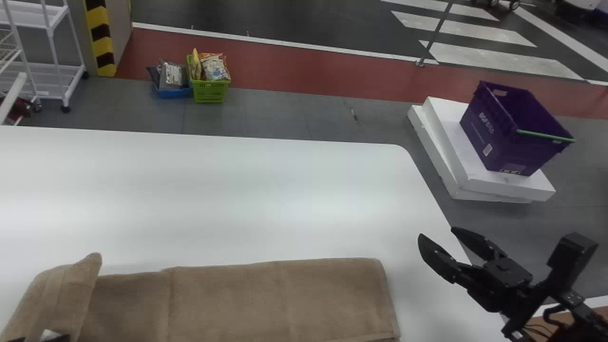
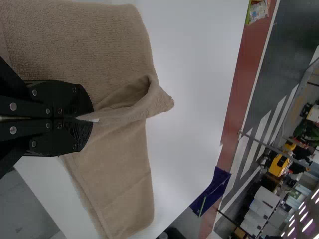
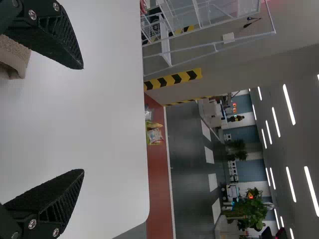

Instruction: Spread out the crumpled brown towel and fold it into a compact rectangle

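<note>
Brown towel: on table, lower left
Left gripper: fingers pinching towel
Right gripper: lower right, fingers open

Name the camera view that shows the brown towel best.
The head view: it takes in the brown towel from raised left part to right edge, though the picture's bottom cuts it off. The left wrist view shows its fold up close, pinched by the left gripper; the right wrist view shows a small piece.
</note>
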Tool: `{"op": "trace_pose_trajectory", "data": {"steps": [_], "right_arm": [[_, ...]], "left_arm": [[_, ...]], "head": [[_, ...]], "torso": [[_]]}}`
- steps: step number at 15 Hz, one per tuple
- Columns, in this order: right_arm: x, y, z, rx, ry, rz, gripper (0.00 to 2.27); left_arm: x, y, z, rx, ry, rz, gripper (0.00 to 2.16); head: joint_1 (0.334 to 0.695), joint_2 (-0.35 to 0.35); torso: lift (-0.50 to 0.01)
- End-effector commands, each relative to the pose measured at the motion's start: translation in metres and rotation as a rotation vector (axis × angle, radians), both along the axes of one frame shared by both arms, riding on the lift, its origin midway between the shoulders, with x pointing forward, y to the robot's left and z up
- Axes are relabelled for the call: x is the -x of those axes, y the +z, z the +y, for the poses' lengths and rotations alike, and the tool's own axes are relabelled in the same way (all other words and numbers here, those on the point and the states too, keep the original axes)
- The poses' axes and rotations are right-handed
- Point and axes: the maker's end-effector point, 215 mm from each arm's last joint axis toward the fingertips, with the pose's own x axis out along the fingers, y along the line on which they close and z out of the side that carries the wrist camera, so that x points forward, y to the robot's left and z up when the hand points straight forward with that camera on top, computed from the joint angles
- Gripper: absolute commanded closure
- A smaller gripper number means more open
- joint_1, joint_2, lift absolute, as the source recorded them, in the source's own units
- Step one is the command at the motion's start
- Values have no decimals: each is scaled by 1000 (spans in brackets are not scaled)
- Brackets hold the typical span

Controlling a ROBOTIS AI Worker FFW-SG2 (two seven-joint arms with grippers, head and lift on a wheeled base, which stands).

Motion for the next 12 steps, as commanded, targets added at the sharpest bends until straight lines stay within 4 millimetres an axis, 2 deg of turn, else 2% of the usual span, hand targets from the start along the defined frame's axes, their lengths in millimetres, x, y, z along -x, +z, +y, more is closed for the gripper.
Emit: {"op": "trace_pose_trajectory", "data": {"steps": [1, 5, 9, 12], "right_arm": [[6, 0, -4, -8, -7, -1, 63], [12, 2, -15, -8, -25, -3, 63], [12, 3, -14, -11, -21, -6, 63], [11, 3, -12, -15, -17, -7, 63]], "left_arm": [[-3, -5, -28, 2, -28, 3, 1426], [0, -5, -62, -8, -60, 2, 1426], [10, -3, -98, -23, -84, 20, 1426], [4, -6, -119, -74, -76, 1, 1426]], "head": [[695, -338], [695, -350], [695, -350], [695, -350]], "torso": [[-127], [-127], [-127], [-127]]}}
